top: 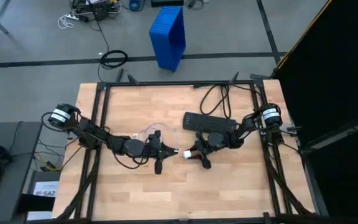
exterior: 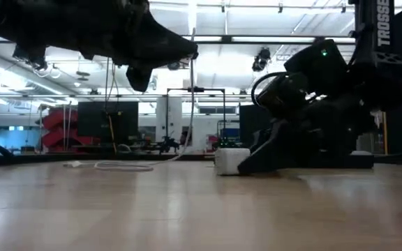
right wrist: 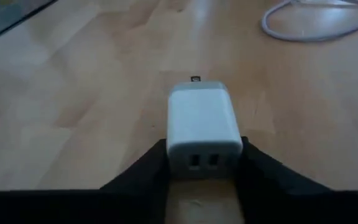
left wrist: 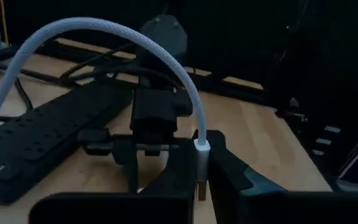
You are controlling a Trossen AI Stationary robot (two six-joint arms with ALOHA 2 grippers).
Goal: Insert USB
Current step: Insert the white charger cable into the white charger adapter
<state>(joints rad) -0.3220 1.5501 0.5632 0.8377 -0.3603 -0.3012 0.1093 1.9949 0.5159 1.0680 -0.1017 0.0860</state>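
The left gripper (left wrist: pixel 199 186) is above the middle of the pale wooden desk (top: pixel 229 186), and its fingers are clenched on the metal plug end of the thin white braided USB cable (left wrist: pixel 104 31), which arches up and away from it. Just beside it, the right gripper (right wrist: pixel 204 171) rests low on the desk and grasps a small white two-port charger block (right wrist: pixel 202 121). A long black power strip (top: pixel 209 122) lies behind them.
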